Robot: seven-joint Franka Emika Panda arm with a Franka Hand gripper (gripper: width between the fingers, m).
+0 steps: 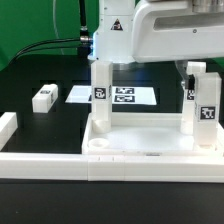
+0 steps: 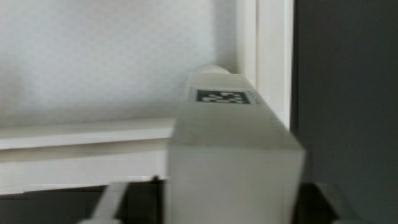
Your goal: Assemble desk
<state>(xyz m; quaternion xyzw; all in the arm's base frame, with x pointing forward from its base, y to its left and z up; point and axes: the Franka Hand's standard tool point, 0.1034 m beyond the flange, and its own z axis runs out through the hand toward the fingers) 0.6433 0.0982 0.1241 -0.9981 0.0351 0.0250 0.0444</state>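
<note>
Progress looks to be about halfway. The desk top (image 1: 140, 152) lies on the tabletop (image 1: 40, 70) with its rim up, just behind the front border wall (image 1: 50, 160). One leg (image 1: 101, 95) stands upright in the top's far corner at the exterior view's left. A second leg (image 1: 206, 112) stands upright at the exterior view's right, where the arm (image 1: 150, 30) reaches down. The wrist view shows a tagged leg close up in front of the jaws, but it cannot be told whether they grip it or stand just off it. Nor is it clear that this leg is fully seated. A third leg (image 1: 45, 97) lies loose on the tabletop, near the marker board (image 1: 118, 96) and well apart from the top. An empty round socket (image 1: 97, 145) shows at a near corner. At least one leg seems left to fit, and a fourth leg stands upright in the far right corner.
</note>
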